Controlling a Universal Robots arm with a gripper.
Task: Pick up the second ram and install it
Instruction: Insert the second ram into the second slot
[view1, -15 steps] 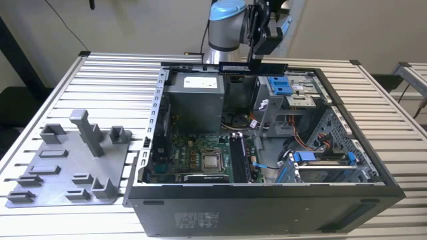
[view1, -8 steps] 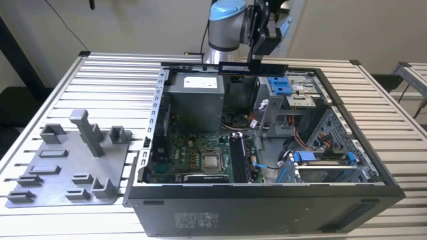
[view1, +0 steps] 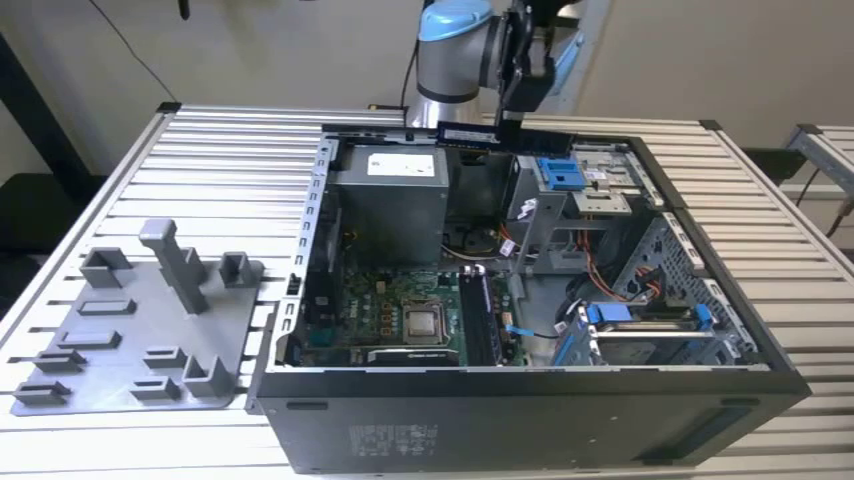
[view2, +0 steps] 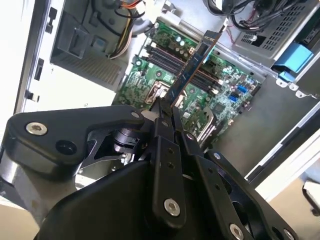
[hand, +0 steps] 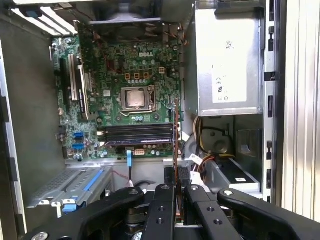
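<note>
Claw (view1: 511, 124) pressed shut on second ram (view1: 497, 137). The strip is held level in air over the open case's (view1: 534, 405) inside. In the first wrist view it hangs above the motherboard (hand: 150, 65). Grey fixture plate (view1: 127, 338) lies on the worktop (view1: 227, 150) at the exterior view's left edge.

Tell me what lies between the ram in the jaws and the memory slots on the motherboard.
Nothing. In the second wrist view the second ram, held by the gripper, hangs over the memory slots with only open air between.
</note>
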